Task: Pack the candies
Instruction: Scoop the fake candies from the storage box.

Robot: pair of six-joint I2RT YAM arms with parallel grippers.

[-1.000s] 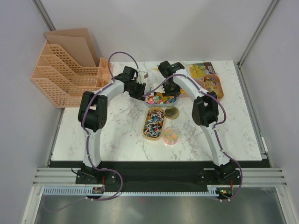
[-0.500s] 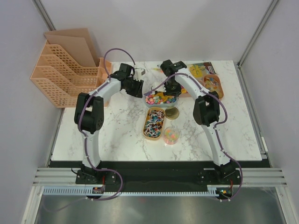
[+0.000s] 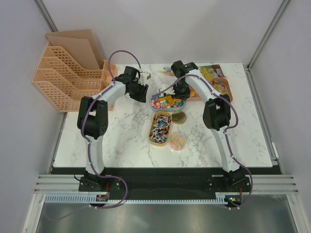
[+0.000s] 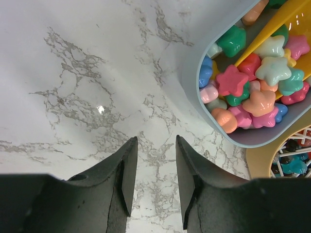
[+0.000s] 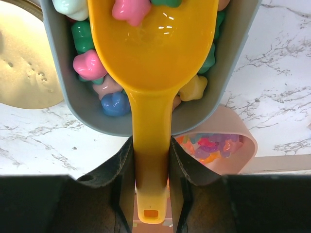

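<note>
From above, you see the candies (image 3: 166,102) heaped in a grey tub (image 3: 155,108) mid-worktop (image 3: 121,136), an arm at either side. On the left wrist, your left hand (image 4: 154,145) hangs part-spread over bare marble, empty, just beside the tub. On the right wrist, your right hand (image 5: 151,145) pinches the handle of the yellow scoop (image 5: 153,43), whose bowl lies over the candies
</note>
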